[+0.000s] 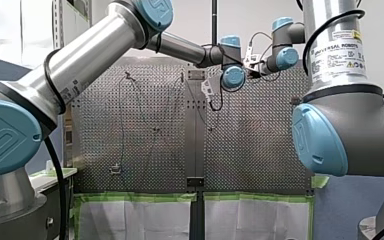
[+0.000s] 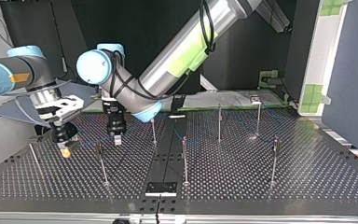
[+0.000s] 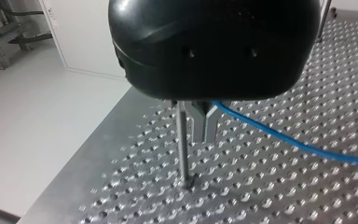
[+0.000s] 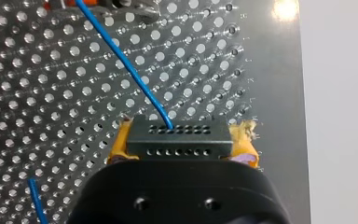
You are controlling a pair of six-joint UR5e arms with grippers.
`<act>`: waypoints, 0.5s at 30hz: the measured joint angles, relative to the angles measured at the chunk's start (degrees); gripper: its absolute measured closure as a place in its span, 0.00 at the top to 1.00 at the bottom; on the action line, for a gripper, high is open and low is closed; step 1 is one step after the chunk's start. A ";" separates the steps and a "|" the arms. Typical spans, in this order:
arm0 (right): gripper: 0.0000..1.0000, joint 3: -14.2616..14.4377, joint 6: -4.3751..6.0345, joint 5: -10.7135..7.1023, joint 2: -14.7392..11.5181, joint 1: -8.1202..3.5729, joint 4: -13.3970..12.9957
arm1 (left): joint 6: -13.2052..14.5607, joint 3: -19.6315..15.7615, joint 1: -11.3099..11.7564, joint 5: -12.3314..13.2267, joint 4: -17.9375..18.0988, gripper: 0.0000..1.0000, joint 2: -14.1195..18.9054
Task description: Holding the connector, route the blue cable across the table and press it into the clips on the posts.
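- While my right pincer point(image 4: 182, 145) is clenched on the black connector point(image 4: 177, 135) between its yellow pads point(image 4: 121, 147), high over the perforated surface point(image 4: 51, 93), it should serve as a fixed anchor: no twist, no lift.
- The blue cable point(image 4: 126, 65) leaves the connector and runs ahead across the surface.
- My left pincer point(image 3: 203, 126) has its metal fingers drawn together on the cable, which leaves that grip sideways over the holes.
- A thin post point(image 3: 182, 144) stands just beside those fingers. Its top, and any clip there, is hidden behind the pincer's housing.
- I judge the step to be seating the cable at this post. Bring the cable level with the clip, line it up with the slot, then press straight in.
- Leave a little slack toward the connector, so the press does not tug it from the pads.
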 joint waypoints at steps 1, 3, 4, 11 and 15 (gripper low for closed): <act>0.00 -0.02 0.01 -0.01 0.02 -0.03 -0.07 | 0.23 0.00 0.35 0.20 0.31 0.00 0.00; 0.00 -0.07 0.05 -0.05 0.04 -0.11 -0.22 | 0.54 -0.02 0.95 0.74 0.58 0.00 -0.01; 0.00 -0.09 0.06 -0.07 0.05 -0.14 -0.28 | 0.70 -0.03 1.30 1.21 0.68 0.00 -0.01; 0.00 -0.42 0.09 -0.29 0.20 -0.33 -0.59 | 1.19 -0.10 3.06 3.32 1.42 0.00 -0.06; 0.00 -0.46 0.09 -0.30 0.34 -0.46 -0.74 | 1.28 -0.29 3.62 4.89 1.68 0.00 -0.22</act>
